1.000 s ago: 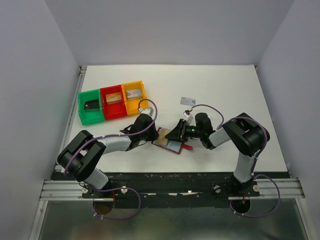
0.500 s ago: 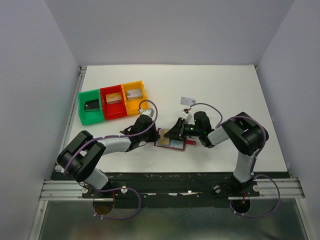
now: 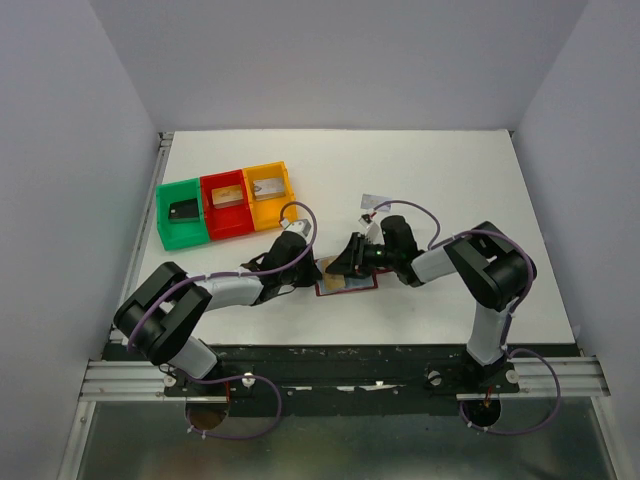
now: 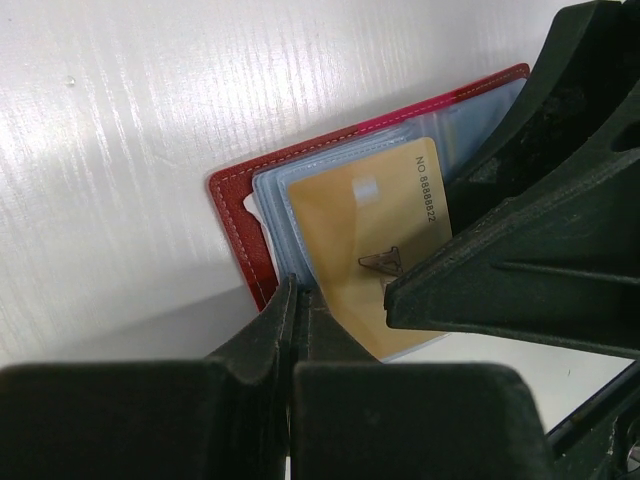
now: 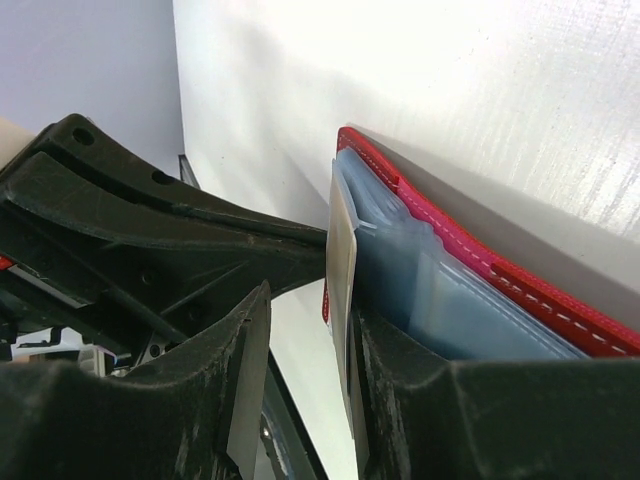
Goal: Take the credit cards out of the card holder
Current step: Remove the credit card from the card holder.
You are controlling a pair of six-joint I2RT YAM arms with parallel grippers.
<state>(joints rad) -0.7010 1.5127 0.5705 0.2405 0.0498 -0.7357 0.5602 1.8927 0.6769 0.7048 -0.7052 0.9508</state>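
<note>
Near the table's (image 3: 450, 170) front edge the card holder (image 4: 240, 215) lies open, its long side running left-right. The left gripper (image 4: 297, 297) is clamped on its sleeve corner. The right gripper (image 5: 308, 310) stands parted astride a slanted gold card (image 4: 350, 235), partly hiding it. Beyond lie a silver card (image 3: 375, 201) and three bins (image 3: 230, 230).

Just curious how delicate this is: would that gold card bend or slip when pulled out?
Probably stiff: the gold card looks flat and straight edge-on. Likely slippery: glossy face inside smooth plastic sleeves of the card holder. Probably light, being so thin.
</note>
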